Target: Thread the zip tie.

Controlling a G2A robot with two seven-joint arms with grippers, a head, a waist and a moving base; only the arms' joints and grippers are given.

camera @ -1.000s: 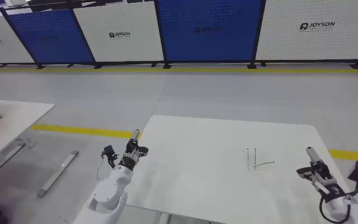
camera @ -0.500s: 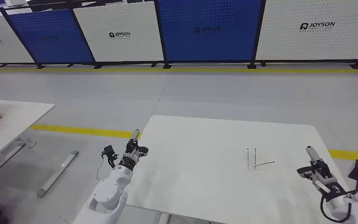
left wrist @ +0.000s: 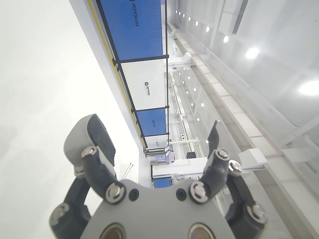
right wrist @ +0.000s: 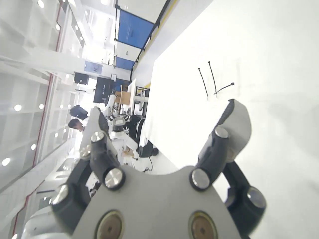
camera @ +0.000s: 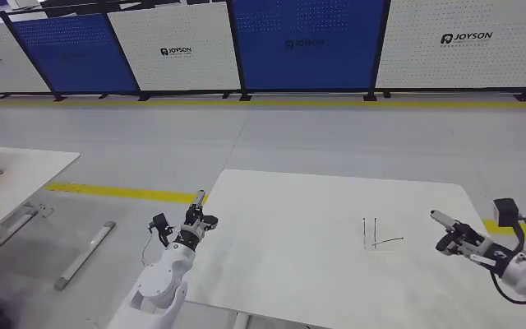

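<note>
Black ties (camera: pixel 374 234) lie together on your white table (camera: pixel 288 247). Your right gripper (camera: pixel 442 225) hangs near the ties, jaws apart, empty. Your left gripper (camera: pixel 197 202) sits well apart from the ties, likewise spread, empty.

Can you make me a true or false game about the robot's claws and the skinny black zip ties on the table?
1. Three thin black plastic zip ties lie on the white table. True.
2. The right claw is holding a zip tie. False: it is open and empty, and the ties lie on the table apart from it.
3. The left claw is open with nothing in it. True.
4. The zip ties lie closer to the left claw than to the right claw. False: they lie towards the right claw's side of the table.
5. One zip tie is already threaded into a loop. False: none of them forms a loop.
</note>
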